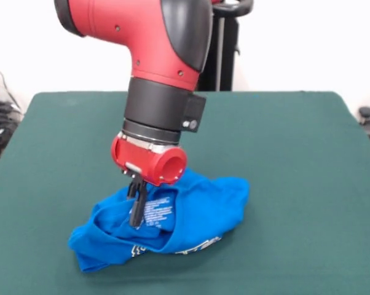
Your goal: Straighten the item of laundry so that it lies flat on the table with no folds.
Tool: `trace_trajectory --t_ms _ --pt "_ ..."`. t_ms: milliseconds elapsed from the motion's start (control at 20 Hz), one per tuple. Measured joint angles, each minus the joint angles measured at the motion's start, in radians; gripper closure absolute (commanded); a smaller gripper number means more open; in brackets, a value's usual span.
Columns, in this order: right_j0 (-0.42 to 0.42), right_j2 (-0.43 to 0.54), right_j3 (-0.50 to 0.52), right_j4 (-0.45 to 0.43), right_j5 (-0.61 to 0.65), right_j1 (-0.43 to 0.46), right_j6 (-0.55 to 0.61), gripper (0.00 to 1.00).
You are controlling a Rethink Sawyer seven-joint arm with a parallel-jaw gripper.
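Front view showed the red and black arm's gripper [136,212] pinching a crumpled bright blue cotton T-shirt [191,212]. It lay bunched on the dark green felt table [295,172].

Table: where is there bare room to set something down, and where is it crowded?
The table is bare green to the picture's right of the blue T-shirt, along the far edge, and at picture left of the arm. It is crowded at the near middle, where the pincer reaches into the bunched shirt.

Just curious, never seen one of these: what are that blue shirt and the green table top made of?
The crumpled bright blue T-shirt looks like soft cotton knit: it slumps in loose folds and shows a printed white neck label. The dark green table covering seems a matte, felt-like cloth, with no shine or visible weave.
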Motion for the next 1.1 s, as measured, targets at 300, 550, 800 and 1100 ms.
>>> trace_trajectory --t_ms 300,550,800,1100 --pt "-0.090 0.057 0.124 -0.055 -0.279 0.037 0.044 1.00" --pt "-0.180 0.102 0.193 -0.113 -0.317 0.064 0.044 1.00" --pt "-0.227 0.134 0.236 -0.130 -0.317 0.049 0.044 1.00" --pt "-0.244 0.150 0.267 -0.147 -0.317 0.037 0.044 1.00"
